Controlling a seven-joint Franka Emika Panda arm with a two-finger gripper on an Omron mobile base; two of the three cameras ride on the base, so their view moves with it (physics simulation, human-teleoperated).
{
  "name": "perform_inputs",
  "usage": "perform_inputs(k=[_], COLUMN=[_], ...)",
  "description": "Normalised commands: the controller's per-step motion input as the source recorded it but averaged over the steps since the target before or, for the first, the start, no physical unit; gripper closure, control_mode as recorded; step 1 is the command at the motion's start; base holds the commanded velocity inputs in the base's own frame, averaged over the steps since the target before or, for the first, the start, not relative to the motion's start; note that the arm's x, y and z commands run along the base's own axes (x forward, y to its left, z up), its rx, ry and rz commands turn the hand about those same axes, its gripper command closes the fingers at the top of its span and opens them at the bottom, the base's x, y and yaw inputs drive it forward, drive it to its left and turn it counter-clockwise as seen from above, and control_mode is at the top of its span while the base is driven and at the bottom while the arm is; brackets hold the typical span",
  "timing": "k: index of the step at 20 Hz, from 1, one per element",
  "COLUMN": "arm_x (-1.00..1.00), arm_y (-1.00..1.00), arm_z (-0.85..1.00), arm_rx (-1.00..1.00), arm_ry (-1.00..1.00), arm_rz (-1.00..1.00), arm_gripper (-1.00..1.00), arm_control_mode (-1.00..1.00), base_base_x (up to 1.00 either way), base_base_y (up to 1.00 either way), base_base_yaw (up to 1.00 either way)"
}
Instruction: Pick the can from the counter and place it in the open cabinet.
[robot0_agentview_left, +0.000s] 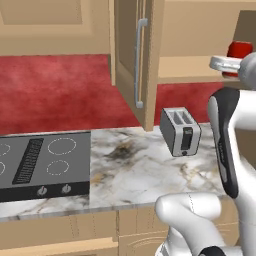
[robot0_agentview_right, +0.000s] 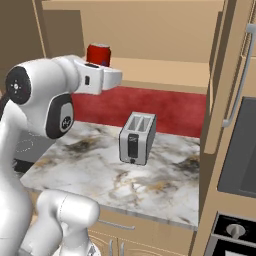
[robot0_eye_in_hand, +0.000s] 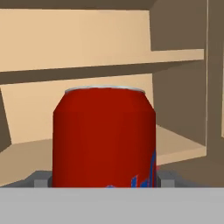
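We see the small red cylindrical drink can (robot0_eye_in_hand: 104, 138) standing upright with its silver top uppermost, its long axis vertical, directly between the small dark finger tips of the two-finger gripper (robot0_eye_in_hand: 104, 180), which flank its base on either side, so we judge the gripper to be closed on it. From the right base view the can (robot0_agentview_right: 98, 54) sits at the end of the outstretched white arm, at the level of the plain tan shelf of the light tan wooden wall cabinet (robot0_agentview_right: 165, 72), above the silver two-slot toaster (robot0_agentview_right: 137, 138). The shelf lies ahead of and below the can, so we judge the coming move is forward, keeping the can vertical.
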Motion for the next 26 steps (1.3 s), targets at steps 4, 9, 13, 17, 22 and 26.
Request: perform_inputs(k=[4,9,13,17,22,26], arm_x=[0.28,0.3,0.44,0.44,0.37,0.32], arm_y=[-0.18,-0.03,0.0,0.0,0.0,0.0], arm_z=[0.0,-0.01,0.0,-0.06,-0.1,-0.11], arm_rx=[0.04,0.0,0.0,0.0,0.0,0.0], arm_ry=[0.0,0.0,0.0,0.0,0.0,0.0], arm_rz=[0.0,0.04,0.07,0.07,0.07,0.08], arm_gripper=[1.0,1.0,1.0,1.0,1.0,1.0], arm_control_mode=[-1.0,-1.0,-1.0,-1.0,-1.0,-1.0], base_base_x=[0.0,0.0,0.0,0.0,0.0,0.0], base_base_y=[0.0,0.0,0.0,0.0,0.0,0.0], base_base_yaw=[0.0,0.0,0.0,0.0,0.0,0.0])
